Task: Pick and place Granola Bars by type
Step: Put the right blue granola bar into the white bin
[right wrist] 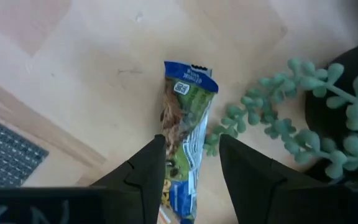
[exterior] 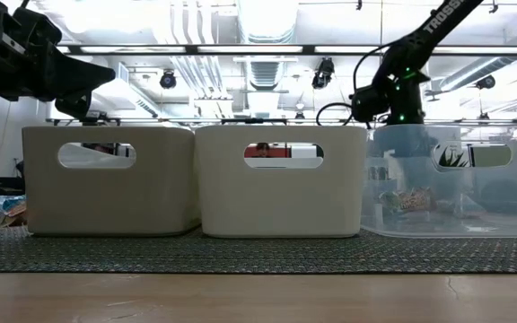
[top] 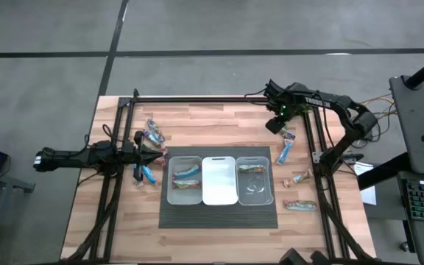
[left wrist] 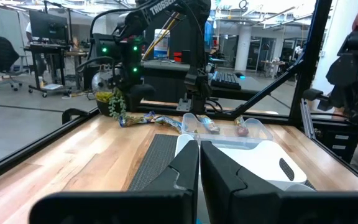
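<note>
Granola bars partly sorted: right gripper (right wrist: 190, 171) hangs over a blue bar (right wrist: 185, 134) by the plant (right wrist: 316, 115), fingers (right wrist: 143, 171) parted either side of it, whether touching I cannot tell. Left gripper (left wrist: 199, 163) pinched shut, empty, beside the left bin (top: 185, 179). Bars lie in the left and right bin (top: 255, 180); loose bars (top: 300, 205) wait both sides. Wooden table (top: 219, 121), dark mat (top: 219, 216); workshop with desks behind

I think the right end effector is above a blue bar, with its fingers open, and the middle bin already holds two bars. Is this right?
Not quite: in the high view the middle bin holds nothing. The right end effector does straddle the blue bar, open, in the right wrist view.
</note>
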### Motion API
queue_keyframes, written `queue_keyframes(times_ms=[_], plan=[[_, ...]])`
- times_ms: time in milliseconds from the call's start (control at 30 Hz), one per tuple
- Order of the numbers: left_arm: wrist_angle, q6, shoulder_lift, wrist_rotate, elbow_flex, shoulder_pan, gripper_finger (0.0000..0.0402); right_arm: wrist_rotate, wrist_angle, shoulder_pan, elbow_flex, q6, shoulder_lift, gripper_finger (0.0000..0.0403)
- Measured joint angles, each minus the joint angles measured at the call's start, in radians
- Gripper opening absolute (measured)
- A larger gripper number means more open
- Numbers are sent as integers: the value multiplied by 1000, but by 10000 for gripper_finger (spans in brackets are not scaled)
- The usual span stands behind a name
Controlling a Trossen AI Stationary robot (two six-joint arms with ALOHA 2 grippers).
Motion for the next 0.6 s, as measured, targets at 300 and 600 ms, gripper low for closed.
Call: queue_keyframes(times_ms=[300, 600], plan=[[0, 0, 0, 0, 0, 0, 0, -1, 50, 3, -47, -16, 0, 152], [0, 0, 0, 0, 0, 0, 0, -8, 104, 6, -79, -29, 0, 163]])
